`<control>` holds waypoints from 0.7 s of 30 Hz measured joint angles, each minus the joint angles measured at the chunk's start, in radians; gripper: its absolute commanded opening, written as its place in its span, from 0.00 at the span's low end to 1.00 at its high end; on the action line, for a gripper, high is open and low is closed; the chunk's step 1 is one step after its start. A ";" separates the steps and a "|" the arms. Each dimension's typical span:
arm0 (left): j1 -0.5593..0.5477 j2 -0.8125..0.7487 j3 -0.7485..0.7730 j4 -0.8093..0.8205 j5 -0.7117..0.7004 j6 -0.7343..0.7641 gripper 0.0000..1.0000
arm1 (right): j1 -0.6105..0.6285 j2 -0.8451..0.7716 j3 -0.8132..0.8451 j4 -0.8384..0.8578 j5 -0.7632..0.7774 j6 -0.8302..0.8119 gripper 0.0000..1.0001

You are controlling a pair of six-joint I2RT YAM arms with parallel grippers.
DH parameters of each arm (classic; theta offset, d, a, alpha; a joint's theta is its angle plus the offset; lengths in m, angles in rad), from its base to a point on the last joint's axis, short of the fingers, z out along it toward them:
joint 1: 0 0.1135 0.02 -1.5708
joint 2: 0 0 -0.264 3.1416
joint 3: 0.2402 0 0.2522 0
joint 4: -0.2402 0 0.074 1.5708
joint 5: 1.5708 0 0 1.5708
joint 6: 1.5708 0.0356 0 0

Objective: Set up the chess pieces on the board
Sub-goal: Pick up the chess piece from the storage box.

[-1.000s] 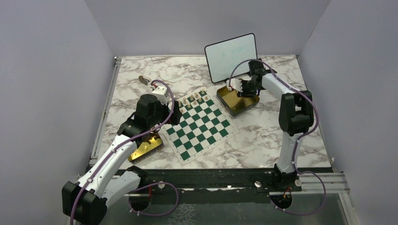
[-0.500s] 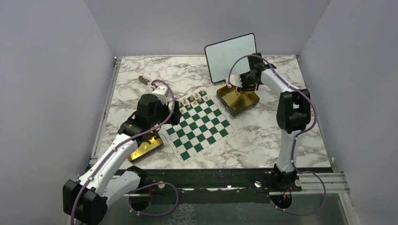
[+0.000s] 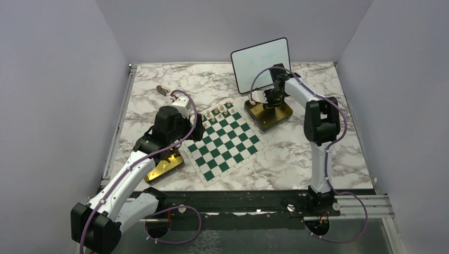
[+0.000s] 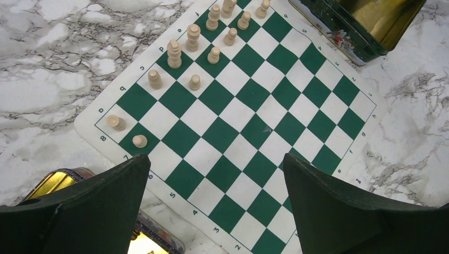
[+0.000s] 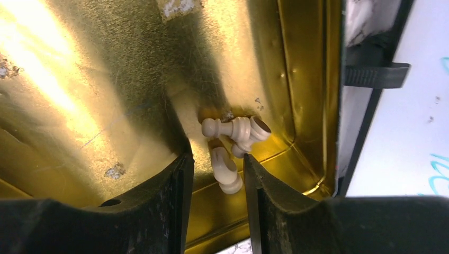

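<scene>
The right claw (image 5: 217, 161) is down in a gold tin (image 5: 95, 79). Its jaws are half-closed astride a pale knight (image 5: 226, 172) lying flat, with a gap on one side: released, nothing grasped. More pieces (image 5: 235, 128) lie just past its tips, in the tin's corner. The left claw (image 4: 214, 164) hangs wide open and empty over the board (image 4: 254, 106). Pale men (image 4: 193, 37) stand beyond it along the far edge.

- Board (image 3: 226, 144): flat and square, with dark green and white checks and a thin white border. It lies turned diagonally on the marble worktop (image 3: 296, 153).
- Chess pieces (image 4: 193, 37): pale beige wood, standing in two rows along one edge of the board.
- Loose pieces (image 5: 233, 128): pale, lying on their sides and touching, in a corner of the gold tin (image 5: 106, 79).
</scene>
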 measured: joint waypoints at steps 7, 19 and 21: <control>0.000 0.000 0.000 0.000 0.000 0.000 0.97 | 0.006 0.016 0.007 -0.003 0.061 -0.010 0.43; 0.000 -0.007 0.000 -0.001 0.000 0.000 0.97 | 0.013 0.034 0.015 0.022 0.133 -0.024 0.34; 0.000 -0.010 0.000 -0.001 -0.002 0.000 0.97 | 0.013 0.035 0.015 0.026 0.133 -0.026 0.31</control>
